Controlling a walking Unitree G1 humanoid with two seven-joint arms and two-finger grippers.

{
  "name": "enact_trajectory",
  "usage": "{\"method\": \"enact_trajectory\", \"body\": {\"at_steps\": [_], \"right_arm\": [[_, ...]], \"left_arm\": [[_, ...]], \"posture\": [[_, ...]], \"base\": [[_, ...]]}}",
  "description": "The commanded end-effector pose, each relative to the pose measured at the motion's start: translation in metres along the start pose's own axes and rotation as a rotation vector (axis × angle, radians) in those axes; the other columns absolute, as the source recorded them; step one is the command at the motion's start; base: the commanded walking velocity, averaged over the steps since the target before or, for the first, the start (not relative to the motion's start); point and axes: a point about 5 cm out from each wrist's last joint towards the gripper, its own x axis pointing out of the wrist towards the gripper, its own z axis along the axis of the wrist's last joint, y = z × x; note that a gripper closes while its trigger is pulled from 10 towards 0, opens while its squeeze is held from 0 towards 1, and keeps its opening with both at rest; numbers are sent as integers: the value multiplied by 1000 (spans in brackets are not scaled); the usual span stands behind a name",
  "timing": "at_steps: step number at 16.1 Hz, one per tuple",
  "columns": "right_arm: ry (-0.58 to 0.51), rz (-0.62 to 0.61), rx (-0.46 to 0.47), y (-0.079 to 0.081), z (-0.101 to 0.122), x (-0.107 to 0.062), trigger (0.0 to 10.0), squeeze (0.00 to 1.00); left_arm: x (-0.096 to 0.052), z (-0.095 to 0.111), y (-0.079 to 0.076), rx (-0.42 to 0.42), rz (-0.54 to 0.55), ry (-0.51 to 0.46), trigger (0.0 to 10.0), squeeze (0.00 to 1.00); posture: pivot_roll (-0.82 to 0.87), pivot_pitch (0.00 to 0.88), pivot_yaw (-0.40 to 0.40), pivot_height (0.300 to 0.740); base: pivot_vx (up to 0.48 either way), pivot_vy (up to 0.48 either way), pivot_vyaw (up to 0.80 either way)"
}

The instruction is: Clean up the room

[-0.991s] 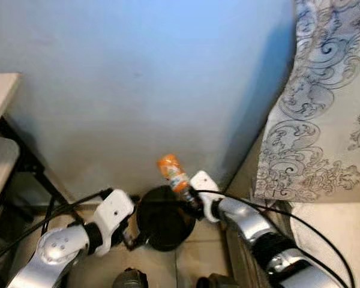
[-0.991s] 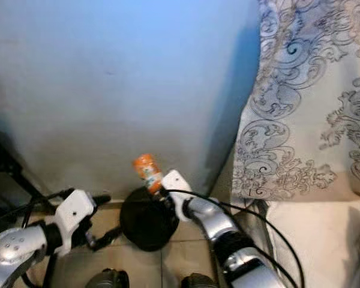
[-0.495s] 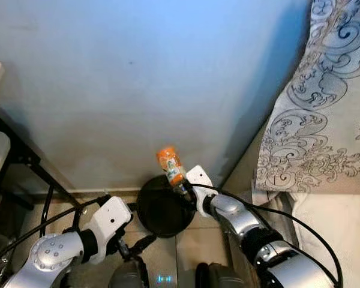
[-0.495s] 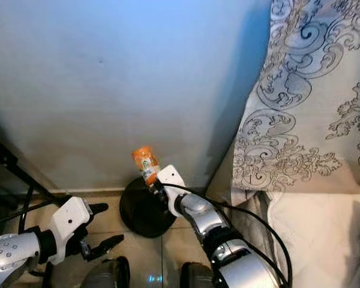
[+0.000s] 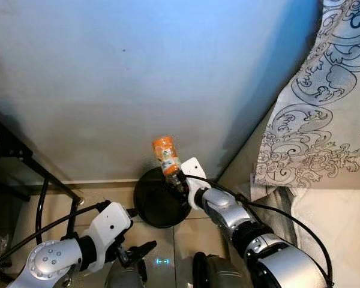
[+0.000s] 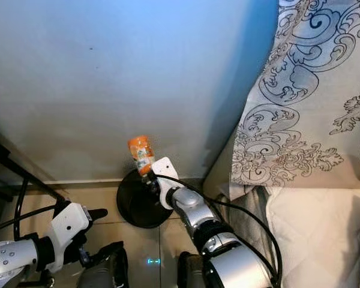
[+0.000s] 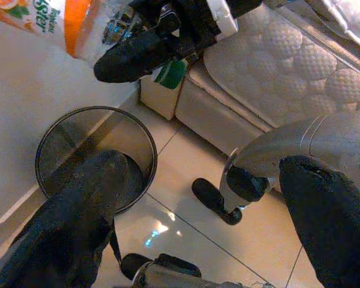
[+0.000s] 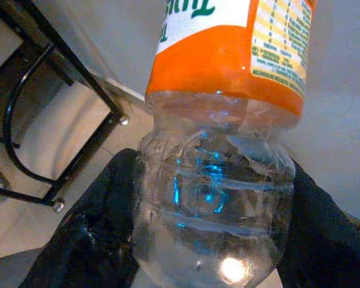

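Looking down from the head, the right pincer (image 5: 181,183) grips a clear plastic bottle (image 5: 166,156) with an orange label, holding it tilted just above the far rim of a round black waste bin (image 5: 150,207) that stands on the tiled floor (image 5: 186,234) against a pale blue wall (image 5: 138,78). A patterned curtain (image 5: 324,102) hangs at the right, and a black metal frame (image 5: 24,165) stands at the left. The left pincer (image 5: 135,252) hangs well above the floor, on the near side of the bin and apart from it, fingers spread.

From the left wrist, its two black fingers (image 7: 78,222) stand wide apart, with the mesh bin behind the left-hand one, the bottle above it, and a quilted white mattress (image 7: 288,78) beyond.

From the right wrist, both fingers (image 8: 90,234) press against the bottle's clear lower body (image 8: 213,198).
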Motion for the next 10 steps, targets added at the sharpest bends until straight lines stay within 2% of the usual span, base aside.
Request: {"method": "enact_trajectory", "body": {"at_steps": [1,2,10], "right_arm": [[12,-2,26,0,-6,-1,10000,925],[12,-1,30,1,-6,-1,10000,1000],[8,9,118,3,-11,-1,10000,1000]], "left_arm": [[-2,-2,-4,-7,-7,11,10000,0],[-2,-2,-4,-8,-6,10,10000,0],[-1,-1,-2,0,2,12,10000,0]], "posture": [[29,284,-75,740],[29,284,-75,740],[33,265,-72,740]], "base": [[0,0,0],[0,0,0],[0,0,0]]}}
